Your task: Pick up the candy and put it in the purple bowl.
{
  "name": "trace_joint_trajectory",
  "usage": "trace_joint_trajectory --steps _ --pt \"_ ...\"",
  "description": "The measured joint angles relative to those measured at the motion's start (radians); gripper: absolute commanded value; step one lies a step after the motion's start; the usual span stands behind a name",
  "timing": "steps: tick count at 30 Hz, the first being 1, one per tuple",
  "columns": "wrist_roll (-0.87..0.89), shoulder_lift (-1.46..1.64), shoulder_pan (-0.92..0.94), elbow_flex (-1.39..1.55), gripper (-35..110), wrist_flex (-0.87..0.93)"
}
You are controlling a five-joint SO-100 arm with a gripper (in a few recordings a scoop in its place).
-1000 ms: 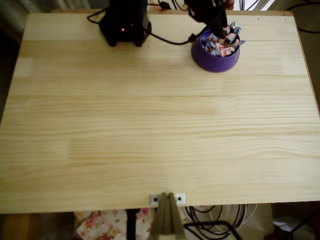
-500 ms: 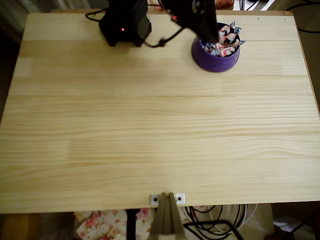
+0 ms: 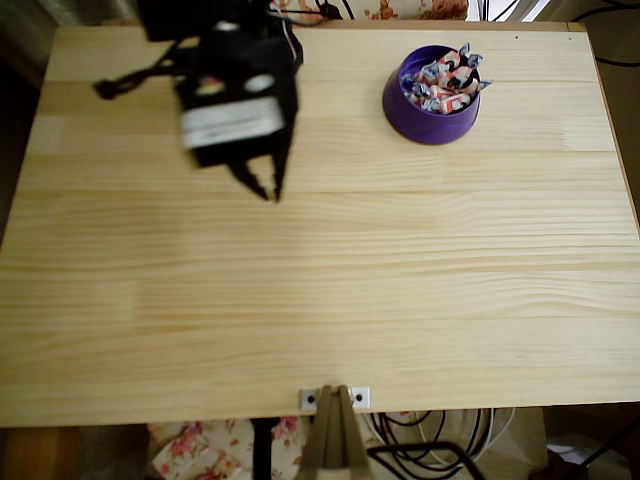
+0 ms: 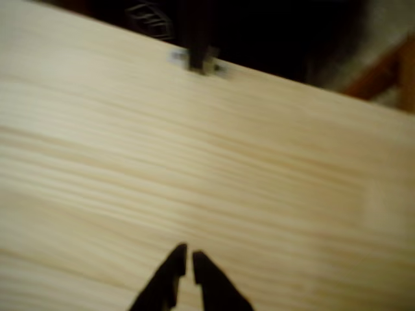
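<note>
In the overhead view the claw [image 3: 264, 188] hangs over the upper-left part of the wooden table [image 3: 320, 300], its two dark tips pointing toward the lower edge of the picture. The arm is blurred there. In the wrist view the claw [image 4: 185, 260] has its tips drawn almost together, only a thin slit between them, and nothing is held in them; bare wood lies beneath.

The purple bowl [image 3: 432, 112] stands near the table's top edge, well apart from the claw and up and to the right of it in the overhead view. A heap of wrapped candies [image 3: 444, 78] sits inside it, orange-red and white with twisted ends, some poking above the rim. They lie crossed in several directions, so no single long axis can be given.

No loose candy lies on the bare wood, so the task looks finished, or waiting for a new piece.
</note>
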Motion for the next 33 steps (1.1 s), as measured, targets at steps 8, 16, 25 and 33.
trace_joint_trajectory --steps 8,16,25,33 --pt "0.02 0.245 0.141 0.272 -1 0.006" --pt "0.063 0.518 0.186 0.426 -1 0.091" --pt "0.074 0.532 0.189 0.451 -1 0.091" --pt "0.074 0.532 0.189 0.451 -1 0.091"
